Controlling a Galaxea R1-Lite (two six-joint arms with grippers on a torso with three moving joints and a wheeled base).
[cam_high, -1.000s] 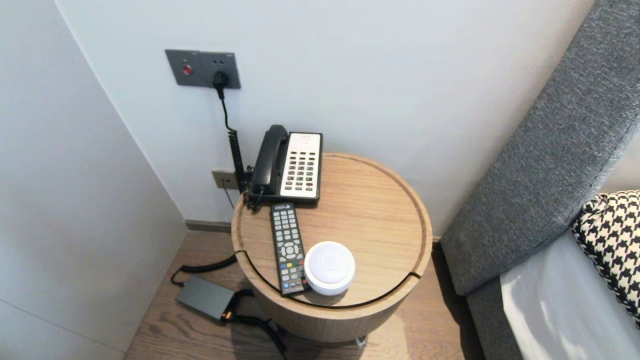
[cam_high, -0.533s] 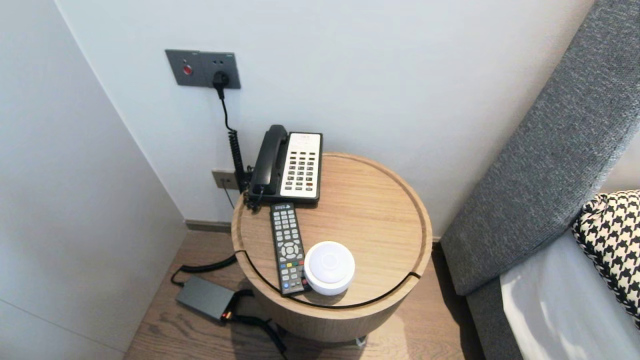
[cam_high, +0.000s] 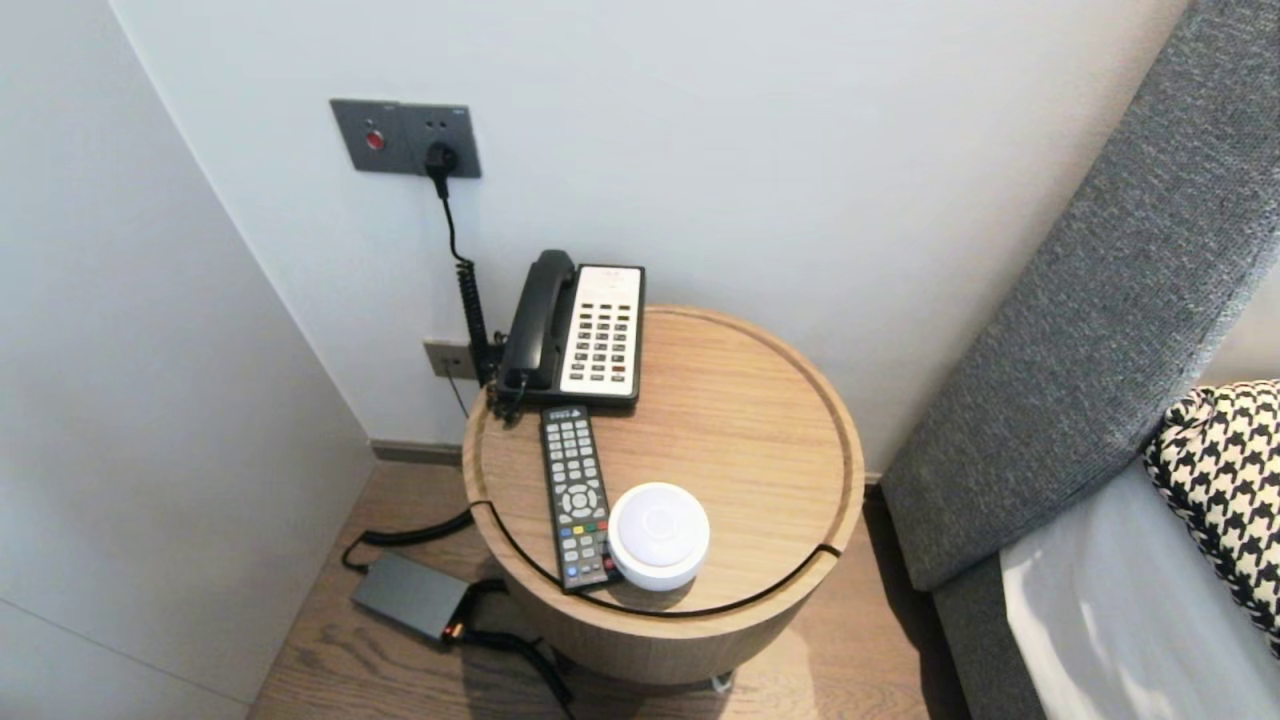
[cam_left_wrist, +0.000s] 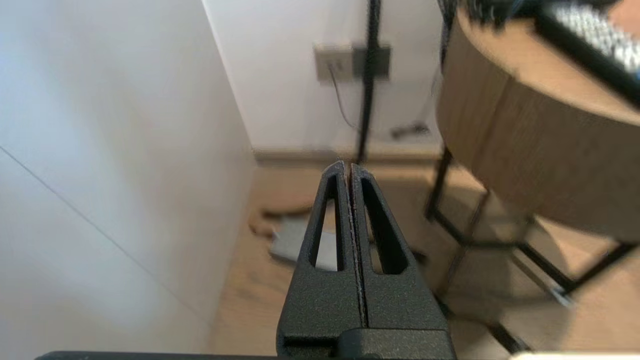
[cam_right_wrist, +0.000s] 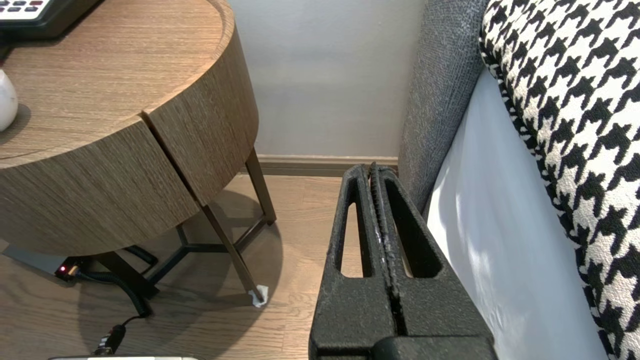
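Both arms hang low beside the round counter (cam_high: 760, 420), each pincer pressed fully closed and holding nothing. The left pincer (cam_left_wrist: 348, 167) hovers over the floor to the counter's left, nearest the grey adapter (cam_high: 410, 595) lying flat by the counter's foot. The adapter's long axis runs slantwise, and its cabled end, lit by a red light, points in under the counter. The right pincer (cam_right_wrist: 372, 170) is parked low on the counter's right, between it and the bed (cam_right_wrist: 480, 240). Inside the counter's raised rim sit a phone (cam_high: 580, 330) at the back, a remote (cam_high: 575, 495) lying lengthwise from the phone toward the front edge, and a white puck (cam_high: 659, 535) just beside the remote's front end.
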